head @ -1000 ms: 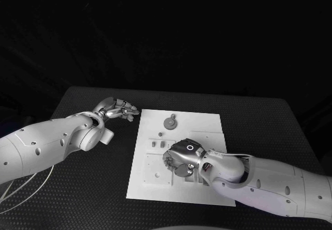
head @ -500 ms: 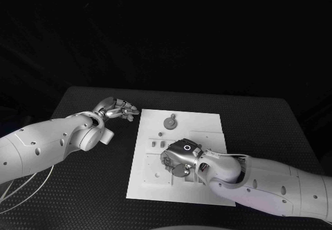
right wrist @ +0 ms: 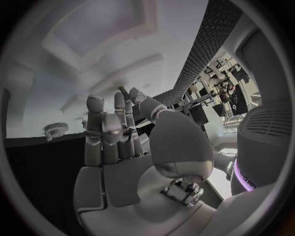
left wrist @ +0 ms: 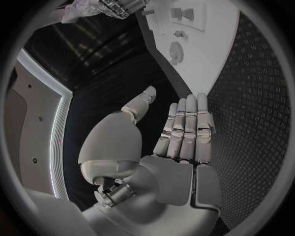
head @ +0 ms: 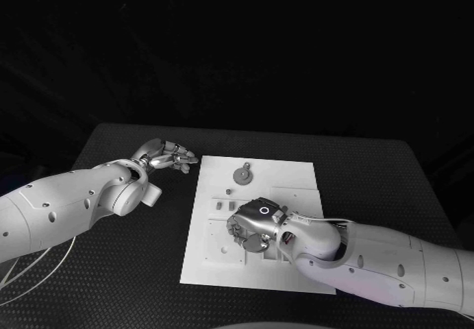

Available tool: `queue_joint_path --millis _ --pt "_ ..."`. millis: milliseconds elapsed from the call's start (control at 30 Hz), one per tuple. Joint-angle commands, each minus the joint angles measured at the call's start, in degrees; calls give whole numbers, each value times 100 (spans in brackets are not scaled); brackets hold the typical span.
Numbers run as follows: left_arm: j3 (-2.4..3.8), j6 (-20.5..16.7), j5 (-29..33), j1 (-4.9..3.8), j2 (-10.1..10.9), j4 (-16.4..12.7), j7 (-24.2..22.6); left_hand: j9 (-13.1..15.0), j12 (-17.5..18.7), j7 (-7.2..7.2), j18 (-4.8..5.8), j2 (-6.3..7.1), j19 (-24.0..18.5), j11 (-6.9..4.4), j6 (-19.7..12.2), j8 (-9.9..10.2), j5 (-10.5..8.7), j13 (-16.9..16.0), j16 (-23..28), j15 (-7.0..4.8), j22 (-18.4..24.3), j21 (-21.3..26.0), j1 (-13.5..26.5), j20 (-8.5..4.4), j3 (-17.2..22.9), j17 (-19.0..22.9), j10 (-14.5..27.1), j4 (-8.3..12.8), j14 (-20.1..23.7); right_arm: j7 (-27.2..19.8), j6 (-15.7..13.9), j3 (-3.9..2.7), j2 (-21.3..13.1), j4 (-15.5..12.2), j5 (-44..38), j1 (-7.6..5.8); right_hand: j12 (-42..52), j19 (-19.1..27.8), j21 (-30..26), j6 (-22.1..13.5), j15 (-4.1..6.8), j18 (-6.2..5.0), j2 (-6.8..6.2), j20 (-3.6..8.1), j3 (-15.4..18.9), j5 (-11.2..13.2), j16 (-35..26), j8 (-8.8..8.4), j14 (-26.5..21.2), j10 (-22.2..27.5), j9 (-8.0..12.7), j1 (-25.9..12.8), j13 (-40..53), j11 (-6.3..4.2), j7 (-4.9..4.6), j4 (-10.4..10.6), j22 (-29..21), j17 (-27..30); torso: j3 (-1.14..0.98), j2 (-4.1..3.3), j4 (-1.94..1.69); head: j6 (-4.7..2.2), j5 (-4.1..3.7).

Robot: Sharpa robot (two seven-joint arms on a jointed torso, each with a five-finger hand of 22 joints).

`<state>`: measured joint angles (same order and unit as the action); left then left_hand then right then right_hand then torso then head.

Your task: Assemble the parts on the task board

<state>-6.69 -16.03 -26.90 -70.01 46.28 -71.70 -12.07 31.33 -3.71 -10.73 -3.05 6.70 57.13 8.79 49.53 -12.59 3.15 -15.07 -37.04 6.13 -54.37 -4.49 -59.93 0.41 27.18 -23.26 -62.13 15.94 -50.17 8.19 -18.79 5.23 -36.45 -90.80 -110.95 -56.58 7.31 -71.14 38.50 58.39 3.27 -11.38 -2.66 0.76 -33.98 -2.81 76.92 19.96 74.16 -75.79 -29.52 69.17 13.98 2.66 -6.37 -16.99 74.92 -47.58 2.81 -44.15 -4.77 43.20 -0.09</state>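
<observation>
The white task board (head: 296,179) lies in the middle of the black table. A round grey part (head: 242,176) sits near its far edge, and small parts (head: 222,203) stand at its left side. My right hand (head: 255,226) hovers low over the board's middle, fingers pointing down at it. In the right wrist view its thumb (right wrist: 161,118) lies close against the bent fingers (right wrist: 113,129); whether anything sits between them is hidden. My left hand (head: 168,156) stays off the board's far left corner. Its fingers (left wrist: 187,125) are straight and close together, holding nothing.
Bare black table (head: 129,274) flanks the board on both sides. The left wrist view also shows the board (left wrist: 209,34), the round part (left wrist: 176,51) and my right hand (left wrist: 117,7) beyond.
My right hand has crept a little to the left over the board's middle. The left hand and the parts have not moved.
</observation>
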Motion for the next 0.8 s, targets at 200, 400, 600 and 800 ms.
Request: queue_joint_path --millis 200,400,600,800 --pt "4 60 28 -6 -9 -9 -32 -9 -20 -7 -105 -53 25 4 -47 -27 -13 8 31 19 9 25 26 21 -24 -14 51 -4 -40 -5 275 30 -20 32 -103 33 -26 32 -39 27 87 -362 14 17 10 -25 7 11 -64 -114 1 1 13 -43 -25 27 103 -1 -8 0 0 12 -4" --pt "4 60 28 -5 -7 -8 -32 -10 -19 -7 -105 -53 25 5 -47 -28 -13 10 35 19 10 27 27 21 -25 -19 51 -5 -40 4 263 30 -58 31 -109 33 -29 34 -41 27 87 -362 14 17 10 -25 5 10 -64 -114 -2 -1 16 -43 -25 26 103 0 -13 -5 5 18 -4" --pt "4 63 28 -5 -10 -6 -35 -10 -20 -7 -105 -54 25 5 -48 -29 -13 11 39 19 11 28 26 21 -26 -25 52 -5 -40 4 256 30 -81 35 -115 33 -31 35 -42 27 87 -362 14 16 11 -25 3 9 -64 -116 -4 -3 19 -43 -25 26 104 1 -10 -2 3 20 -9" --pt "4 67 28 -5 -12 0 -34 -11 -19 -7 -105 -54 25 5 -49 -29 -13 12 43 19 11 29 26 22 -27 -30 53 -5 -41 1 221 30 -77 48 -115 33 -34 35 -42 28 87 -362 14 15 11 -25 2 9 -64 -117 -6 -5 22 -43 -25 26 104 2 -10 -2 3 18 -16"
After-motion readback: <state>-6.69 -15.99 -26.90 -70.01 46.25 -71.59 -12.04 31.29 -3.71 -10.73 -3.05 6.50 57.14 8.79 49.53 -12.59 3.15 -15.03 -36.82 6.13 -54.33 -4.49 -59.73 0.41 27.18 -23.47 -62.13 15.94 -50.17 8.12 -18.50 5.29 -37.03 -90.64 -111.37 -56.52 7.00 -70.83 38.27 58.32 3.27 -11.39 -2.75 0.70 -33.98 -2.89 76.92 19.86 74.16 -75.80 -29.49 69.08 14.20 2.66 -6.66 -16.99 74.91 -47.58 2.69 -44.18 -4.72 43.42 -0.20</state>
